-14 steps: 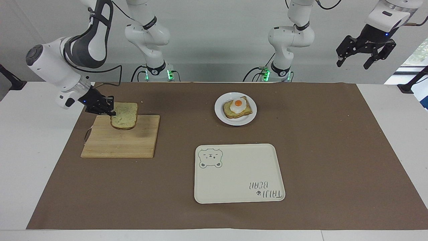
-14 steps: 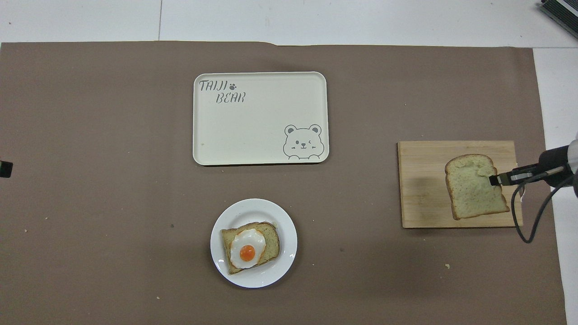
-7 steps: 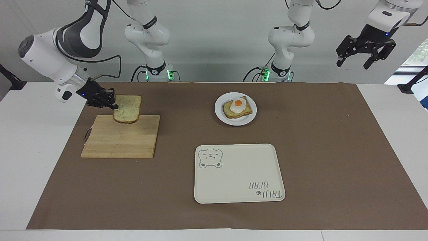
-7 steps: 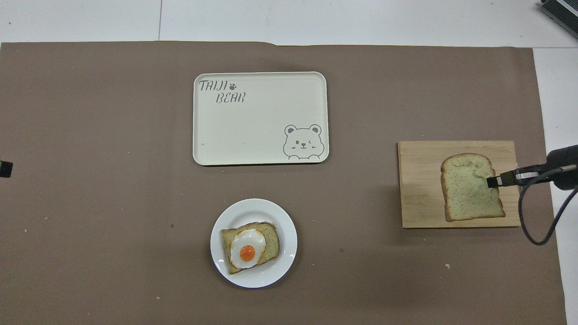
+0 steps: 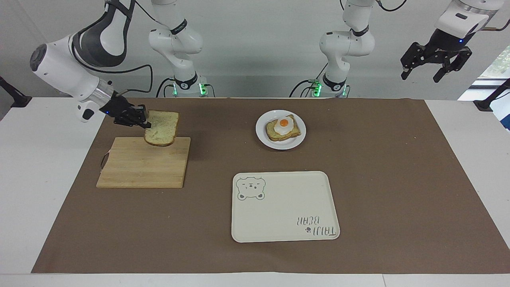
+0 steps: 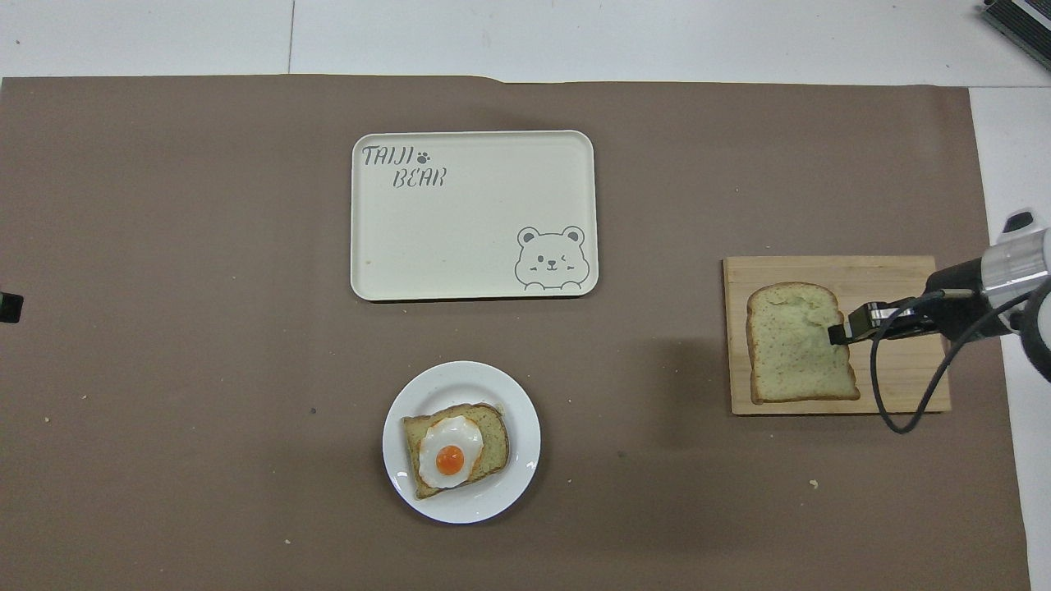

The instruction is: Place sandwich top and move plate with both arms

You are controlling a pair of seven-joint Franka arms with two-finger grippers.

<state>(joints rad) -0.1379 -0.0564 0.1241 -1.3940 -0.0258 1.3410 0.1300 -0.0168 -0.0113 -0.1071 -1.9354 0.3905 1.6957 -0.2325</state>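
The sandwich top [image 5: 161,128] [image 6: 798,355], a pale speckled bread slice with brown crust, hangs in the air over the wooden cutting board [image 5: 143,167] [image 6: 903,394]. My right gripper [image 5: 146,123] [image 6: 837,334] is shut on the slice's edge. The small white plate [image 5: 299,137] [image 6: 517,484] sits on the brown mat in front of the robots and carries a toast slice with a fried egg [image 5: 282,126] [image 6: 450,450]. High above the left arm's end of the table, my left gripper [image 5: 423,75] waits open with nothing in it.
A cream rectangular tray [image 5: 285,207] [image 6: 474,215] with a bear drawing lies farther from the robots than the plate. The cutting board lies at the right arm's end of the mat. A black cable [image 6: 911,410] loops from the right wrist.
The right gripper has lifted the bread slice off the cutting board and carried it toward the plate's side of the board. The left arm has stayed still.
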